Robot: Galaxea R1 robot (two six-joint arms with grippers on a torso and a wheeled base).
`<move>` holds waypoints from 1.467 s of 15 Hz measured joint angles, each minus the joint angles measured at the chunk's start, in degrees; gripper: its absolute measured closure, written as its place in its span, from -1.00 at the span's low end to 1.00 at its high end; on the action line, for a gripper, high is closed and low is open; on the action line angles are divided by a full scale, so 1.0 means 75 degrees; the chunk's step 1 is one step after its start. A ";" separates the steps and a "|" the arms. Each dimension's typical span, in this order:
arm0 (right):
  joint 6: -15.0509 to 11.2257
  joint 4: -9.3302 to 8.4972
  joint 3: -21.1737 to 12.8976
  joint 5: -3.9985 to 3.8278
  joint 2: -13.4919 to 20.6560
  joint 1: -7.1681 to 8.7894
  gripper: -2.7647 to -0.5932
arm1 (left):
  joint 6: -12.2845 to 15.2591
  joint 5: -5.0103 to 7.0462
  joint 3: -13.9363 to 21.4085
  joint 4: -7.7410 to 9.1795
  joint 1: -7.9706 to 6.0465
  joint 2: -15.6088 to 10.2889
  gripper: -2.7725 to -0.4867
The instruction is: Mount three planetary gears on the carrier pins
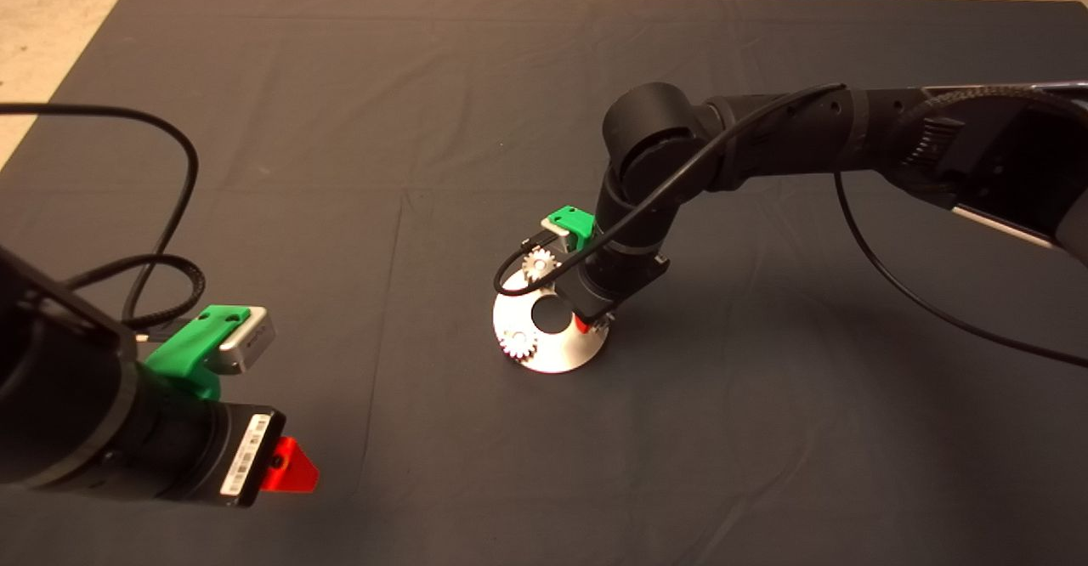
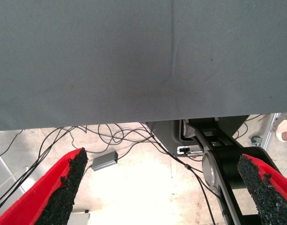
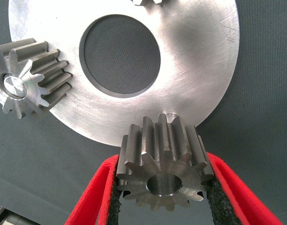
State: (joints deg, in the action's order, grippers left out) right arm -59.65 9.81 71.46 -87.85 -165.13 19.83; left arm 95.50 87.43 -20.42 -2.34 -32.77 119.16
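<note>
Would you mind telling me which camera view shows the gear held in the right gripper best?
The right wrist view: the third gear shows large at its lower middle, clamped in the right gripper just off the bare pin at the disc rim. In the head view the arm hides it. The left wrist view shows mat and floor, but no gear.

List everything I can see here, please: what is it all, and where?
mat: one, dark grey, covering the table.
disc: one, silver-white, mid-mat, large centre hole.
seated gears: two, silvery-grey, on the disc's pins.
held gear: one, silvery-grey, above the disc's edge near the bare pin.
cables: several, dark, on the floor beyond the mat.
right gripper: black with red jaws, clamped on the held gear.
left gripper: open, parked lower left.
</note>
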 joint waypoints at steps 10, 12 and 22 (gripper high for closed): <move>-0.0003 0.0000 0.0000 0.0005 0.0137 0.0000 0.53 | 0.0000 0.0000 0.0000 0.0003 -0.0003 -0.0023 -0.62; -0.0003 0.0000 0.0000 0.0000 0.0134 0.0000 0.53 | -0.0001 0.0000 0.0000 0.0003 -0.0002 -0.0023 -0.62; -0.0003 0.0000 -0.0007 0.0000 0.0111 -0.0124 0.53 | -0.0002 0.0000 0.0008 0.0003 -0.0021 -0.0023 -0.62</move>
State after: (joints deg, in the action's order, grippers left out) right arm -59.67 9.81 71.41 -87.85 -164.30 18.91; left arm 95.49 87.43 -20.36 -2.32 -32.93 118.99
